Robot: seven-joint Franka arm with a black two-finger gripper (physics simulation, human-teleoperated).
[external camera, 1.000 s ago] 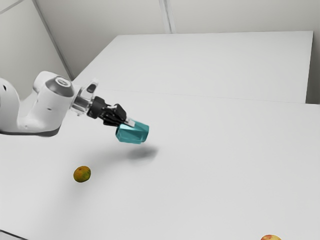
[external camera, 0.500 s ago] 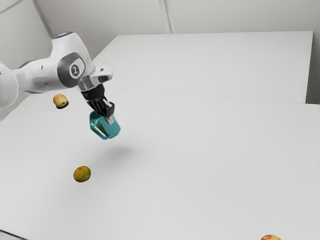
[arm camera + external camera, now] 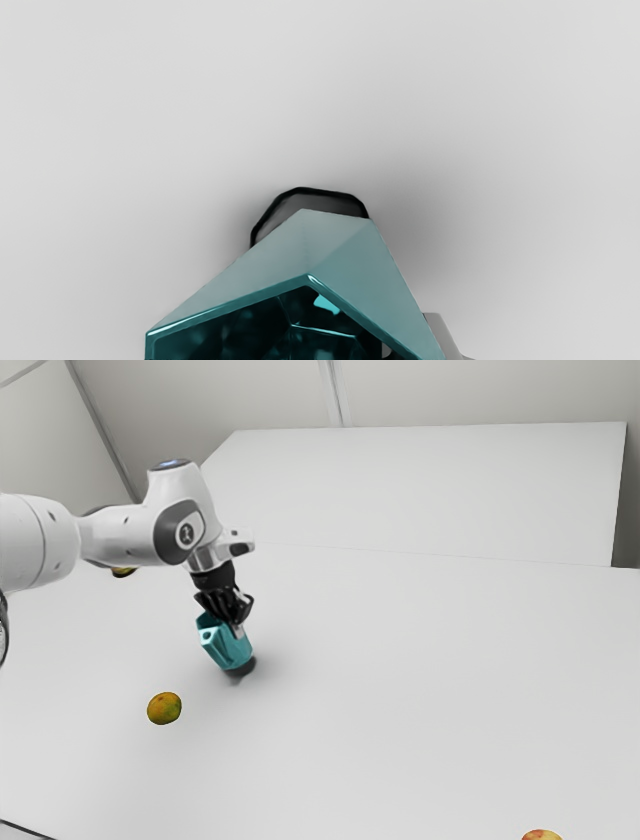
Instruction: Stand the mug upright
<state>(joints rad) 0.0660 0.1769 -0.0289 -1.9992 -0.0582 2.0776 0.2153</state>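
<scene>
One gripper (image 3: 236, 627) on one tilted mug (image 3: 228, 649)

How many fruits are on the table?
3: a green-orange fruit near the mug, a red-yellow fruit at the exterior view's bottom edge, and a third fruit mostly behind the arm. More may be hidden.

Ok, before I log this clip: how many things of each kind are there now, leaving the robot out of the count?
Mug: 1, the teal one
Fruit: 3, an orange-green one, one cut off by the exterior view's bottom edge, one mostly behind the arm
Total: 4
</scene>
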